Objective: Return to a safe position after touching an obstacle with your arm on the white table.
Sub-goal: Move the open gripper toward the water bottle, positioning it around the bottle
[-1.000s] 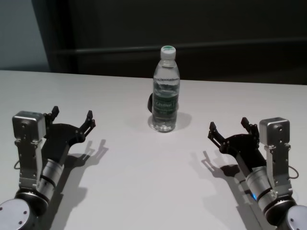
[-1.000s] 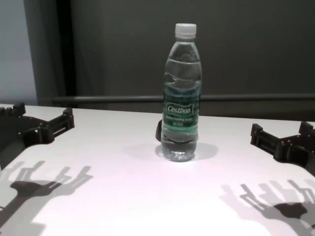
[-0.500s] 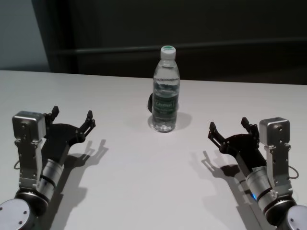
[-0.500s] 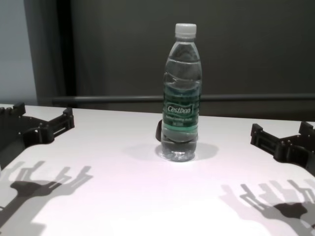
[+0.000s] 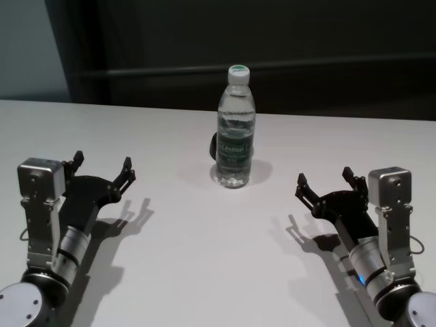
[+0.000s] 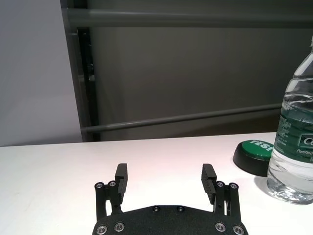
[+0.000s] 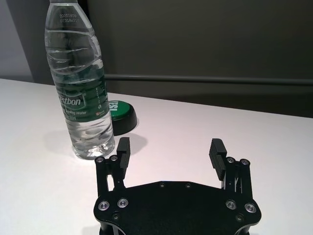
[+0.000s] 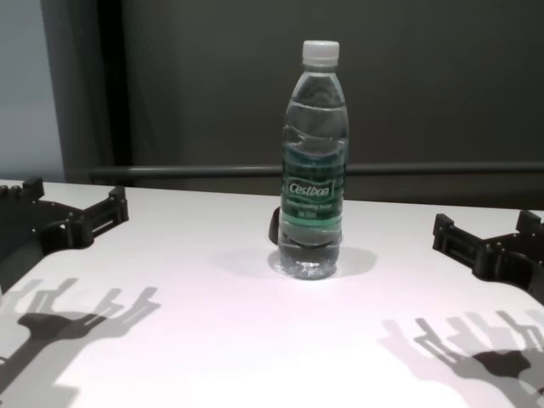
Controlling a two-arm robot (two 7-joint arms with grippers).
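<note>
Bottle (image 5: 236,133) upright on table (image 5: 204,259), well ahead of and between both sets of fingers; left gripper (image 5: 102,169) and right gripper (image 5: 325,182) spread, grasping nothing; best held low, apart, clear of bottle

Both arms are showing silver wrist housings; left gripper (image 5: 102,169) and right gripper (image 5: 325,182) are wearing black plates with silver screws.
</note>
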